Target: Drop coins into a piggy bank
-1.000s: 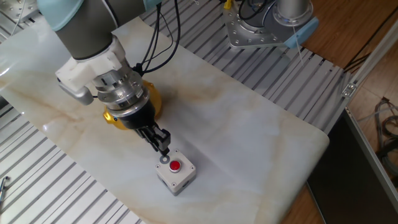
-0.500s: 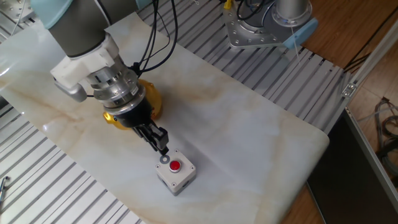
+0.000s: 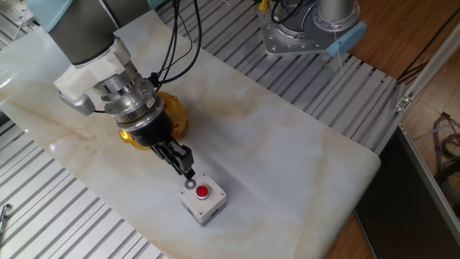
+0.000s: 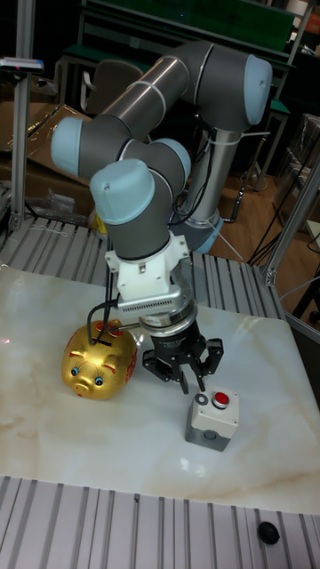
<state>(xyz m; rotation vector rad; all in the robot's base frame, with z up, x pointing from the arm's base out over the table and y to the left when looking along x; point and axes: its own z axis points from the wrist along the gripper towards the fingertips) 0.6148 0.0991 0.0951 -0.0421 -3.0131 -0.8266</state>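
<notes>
Fixed view: the arm slants down from ten o'clock, its claw (image 3: 189,173) pinched nearly shut just above the grey coin (image 3: 190,185), which lies on the white button box (image 3: 203,199), at ten o'clock of the red button (image 3: 203,191). The gold piggy bank (image 3: 171,119) sits half hidden behind the wrist on the marble worktop (image 3: 287,151).

Tall fixed view: the wrist points straight down, claw (image 4: 191,386) tips close together over the coin (image 4: 202,400). The piggy bank (image 4: 100,360) carries red characters, unreadable here.

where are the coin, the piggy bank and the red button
coin (image 3: 190,185), fixed view, on its flat grey face atop the white box
piggy bank (image 4: 96,362), tall fixed view, on the gold face above the snout
red button (image 3: 203,192), fixed view, on the middle of its round top
</notes>
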